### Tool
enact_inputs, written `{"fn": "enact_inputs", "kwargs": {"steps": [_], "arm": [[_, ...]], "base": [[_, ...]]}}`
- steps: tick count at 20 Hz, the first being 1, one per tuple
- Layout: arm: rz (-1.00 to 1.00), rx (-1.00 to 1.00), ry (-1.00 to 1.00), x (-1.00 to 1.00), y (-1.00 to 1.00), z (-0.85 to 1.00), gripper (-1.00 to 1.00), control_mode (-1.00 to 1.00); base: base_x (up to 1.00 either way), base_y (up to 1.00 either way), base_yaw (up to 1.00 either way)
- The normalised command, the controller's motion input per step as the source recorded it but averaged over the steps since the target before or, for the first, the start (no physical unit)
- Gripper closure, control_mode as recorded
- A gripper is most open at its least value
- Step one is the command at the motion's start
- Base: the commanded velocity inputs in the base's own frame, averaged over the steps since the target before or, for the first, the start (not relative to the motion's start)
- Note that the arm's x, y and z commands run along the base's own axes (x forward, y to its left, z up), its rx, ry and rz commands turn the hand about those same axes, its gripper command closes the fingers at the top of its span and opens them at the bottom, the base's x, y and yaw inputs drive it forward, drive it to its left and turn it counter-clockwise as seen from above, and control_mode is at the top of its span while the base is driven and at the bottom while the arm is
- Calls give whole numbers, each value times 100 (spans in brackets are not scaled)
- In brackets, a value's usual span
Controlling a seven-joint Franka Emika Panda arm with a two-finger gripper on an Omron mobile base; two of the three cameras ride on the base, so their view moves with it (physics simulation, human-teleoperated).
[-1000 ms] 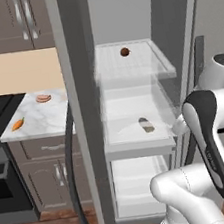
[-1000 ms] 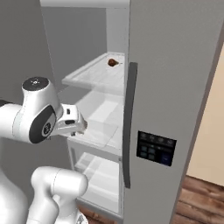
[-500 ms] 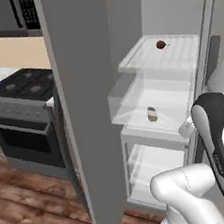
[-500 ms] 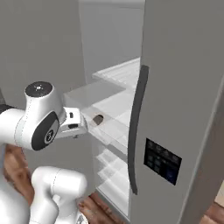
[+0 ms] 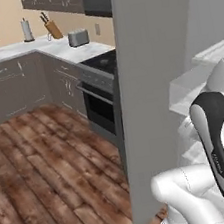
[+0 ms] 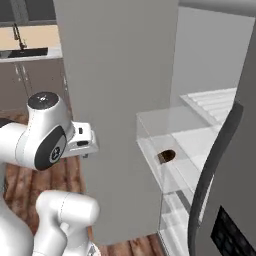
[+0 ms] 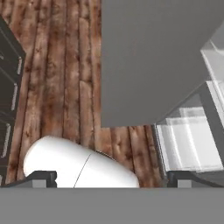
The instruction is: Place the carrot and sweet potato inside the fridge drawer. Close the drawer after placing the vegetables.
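Observation:
The fridge drawer (image 6: 175,122), a clear glassy bin, stands pulled out from the fridge between the two doors. The sweet potato (image 6: 166,156), a dark brown lump, lies inside it near the front wall. The carrot is out of view. My gripper (image 7: 112,178) is open, its two dark fingertips (image 7: 42,176) far apart with nothing between them. It points down at the wooden floor beside the open fridge door (image 7: 153,57). In the right base view my hand (image 6: 81,141) hangs left of that door, well apart from the drawer.
The open grey fridge door (image 5: 154,93) stands between arm and drawer. The other door with a dark handle (image 6: 212,170) is at the right. A stove (image 5: 101,93), cabinets and a counter (image 5: 49,47) with a toaster line the far left. Wooden floor (image 5: 35,165) lies open.
The whole picture has swung: the base has turned, so stove, cabinets and floor came into the left base view. The drawer stays pulled out with the sweet potato in it.

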Motion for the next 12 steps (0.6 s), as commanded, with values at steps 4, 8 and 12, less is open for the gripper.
{"fn": "enact_inputs", "kwargs": {"steps": [4, 8, 12], "arm": [[0, 0, 0, 0, 0, 0, -100, 100], [0, 0, 0, 0, 0, 0, -100, 100], [0, 0, 0, 0, 0, 0, -100, 100]], "base": [[-17, 20, 76], [-27, 44, 64], [-1, 86, 37]]}}
